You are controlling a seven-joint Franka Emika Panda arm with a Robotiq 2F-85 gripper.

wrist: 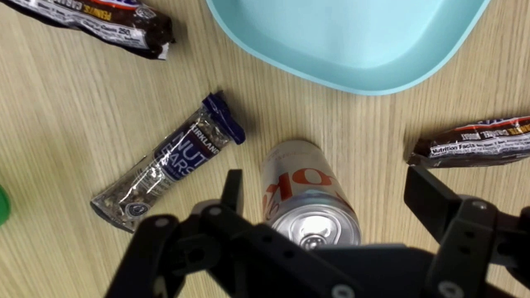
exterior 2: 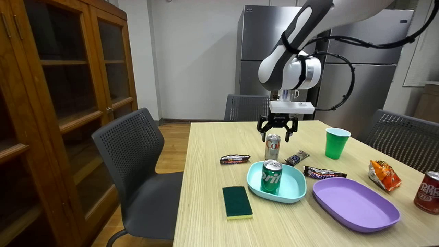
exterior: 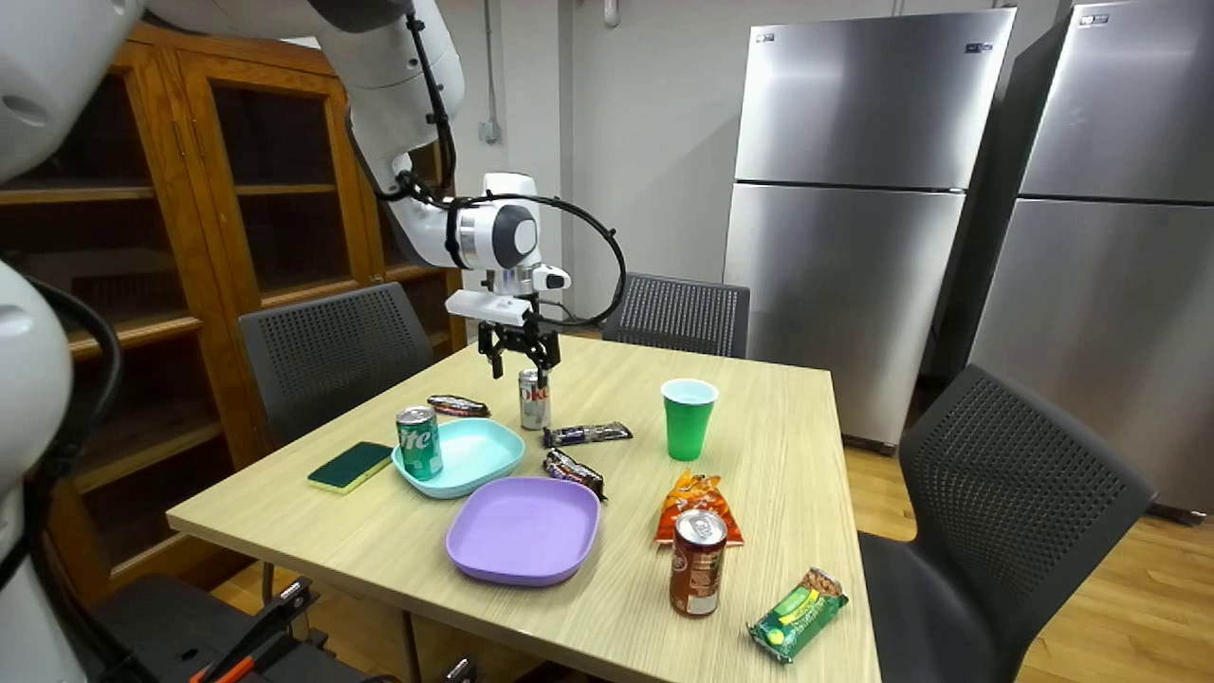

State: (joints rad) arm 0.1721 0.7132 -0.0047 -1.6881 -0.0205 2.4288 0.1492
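Lined up, seemingly, at the upright silver can, well in from the edges of the table, with gripper spread wide, pinching nothing: not yet gripped or lifted.

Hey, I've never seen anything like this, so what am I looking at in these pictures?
That's a robot arm with a black claw at its end. Two pictures are taken from outside the robot; the close-up looks down from its wrist. On the table are a light-blue dish with a Sprite can inside, a purple dish, wrapped bars, a sponge, a green cup, an orange snack bag and a Dr Pepper can. Nothing is held: the claw stands open close to the top of a silver Coke can.
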